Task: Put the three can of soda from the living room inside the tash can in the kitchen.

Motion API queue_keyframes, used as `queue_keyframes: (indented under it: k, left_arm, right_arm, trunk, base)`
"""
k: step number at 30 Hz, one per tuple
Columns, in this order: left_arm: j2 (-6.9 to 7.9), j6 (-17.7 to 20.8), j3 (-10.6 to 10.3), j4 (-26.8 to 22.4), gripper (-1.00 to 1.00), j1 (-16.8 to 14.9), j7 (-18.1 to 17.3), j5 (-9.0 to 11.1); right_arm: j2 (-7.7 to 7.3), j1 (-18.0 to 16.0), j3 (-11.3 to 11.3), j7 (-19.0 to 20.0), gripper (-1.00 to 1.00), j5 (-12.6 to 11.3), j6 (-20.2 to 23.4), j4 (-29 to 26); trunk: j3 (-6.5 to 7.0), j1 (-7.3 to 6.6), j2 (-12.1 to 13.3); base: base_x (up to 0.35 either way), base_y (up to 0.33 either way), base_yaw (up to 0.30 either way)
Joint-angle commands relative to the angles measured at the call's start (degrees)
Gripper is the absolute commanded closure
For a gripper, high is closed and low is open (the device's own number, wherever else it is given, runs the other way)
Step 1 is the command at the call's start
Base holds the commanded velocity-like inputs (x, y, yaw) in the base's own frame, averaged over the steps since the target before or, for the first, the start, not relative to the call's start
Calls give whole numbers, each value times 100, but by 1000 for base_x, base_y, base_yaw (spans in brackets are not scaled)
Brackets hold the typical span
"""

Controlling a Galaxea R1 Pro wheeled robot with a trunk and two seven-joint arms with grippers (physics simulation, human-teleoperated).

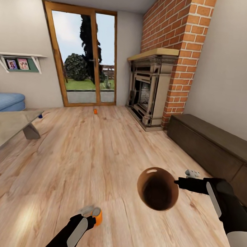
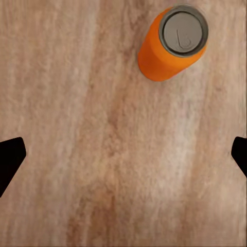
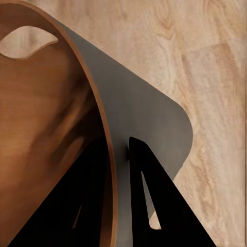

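My right gripper (image 1: 177, 182) is clamped on the rim of the small round tapered bin with grey outer wall and brown-copper lining (image 1: 158, 189), one finger (image 3: 159, 206) against the grey outside and the other inside. The bin hangs above the light wood plank floor (image 1: 82, 154) with its mouth turned toward my head camera; I see no can in the part of the inside that shows.

My left gripper (image 1: 89, 217) is spread wide, its dark fingertips (image 2: 10, 159) well apart over the floor. A bright orange soda can with a grey top (image 2: 172, 43) stands upright just beyond it, untouched.

A second orange can (image 1: 95, 111) stands near the wood-framed glass doors (image 1: 83, 55). A small dark blue object (image 1: 40, 116), too small to identify, sits by the low table (image 1: 12, 127).
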Motion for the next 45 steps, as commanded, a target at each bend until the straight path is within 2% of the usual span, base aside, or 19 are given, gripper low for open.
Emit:
queue_keyframes:
  k: [1, 10, 12, 19, 25, 26, 28, 33, 35, 38, 40, 45]
  left_arm:
    - [0, 0, 0, 0, -100, 0, 0, -1]
    - [30, 16, 10, 1, -100, -5, -14, -7]
    - [131, 46, 15, 1, -100, -16, -35, 8]
    - [187, 87, -15, 27, -100, -34, -55, 15]
    - [181, 249, 27, 35, -100, -38, 44, 34]
    - [188, 396, 44, 35, -100, -51, 59, 35]
    - [210, 556, 59, 37, -100, -88, 77, 30]
    - [472, 727, 76, 91, -100, -185, 57, 59]
    - [500, 734, 94, 106, -100, -219, 50, 63]
    - [532, 743, 350, 131, -100, -348, 39, 55]
    - [538, 742, 428, 153, -100, -380, 28, 40]
    - [550, 736, 472, 191, -100, -413, 9, 6]
  right_arm:
    - [0, -3, -1, 12, 100, -116, 24, -4]
    - [-11, -2, -1, 16, 100, -116, 27, -45]
    - [-24, 36, -1, 19, 100, -116, 36, -174]
    - [-53, 489, -4, 38, 100, -137, 88, -1074]
    - [-46, 546, -1, 38, 100, -126, 94, -1181]
    - [-49, 549, -1, 38, 100, -126, 94, -1187]
    - [-55, 550, -1, 38, 100, -125, 94, -1197]
    - [-76, 556, -1, 45, 100, -148, 94, -1238]
    - [-84, 561, -2, 49, 100, -157, 108, -1282]
    - [-95, 691, -37, 54, 100, -170, 495, -1907]
    - [-98, 743, -53, 52, 100, -150, 495, -2155]
    - [-97, 787, -25, 48, 100, -122, 495, -2364]
  trunk:
    - [1, 0, 0]
    - [1, 0, 0]
    - [1, 0, 0]
    - [1, 0, 0]
    - [1, 0, 0]
    - [1, 0, 0]
    - [-44, 5, -3]
    - [-154, 18, -10]
    - [-199, 23, -12]
    - [-265, 30, -16]
    - [-309, 36, -19]
    - [-420, 49, -26]
  base:
    - [331, -166, 0]
    - [329, -171, 0]
    - [327, -174, 0]
    - [327, -174, 0]
    - [151, -83, 0]
    - [22, -13, 0]
    - [14, -8, 0]
    - [4, -2, 0]
    - [1, 0, 0]
    - [0, 0, 0]
    - [0, 0, 0]
    - [0, 0, 0]
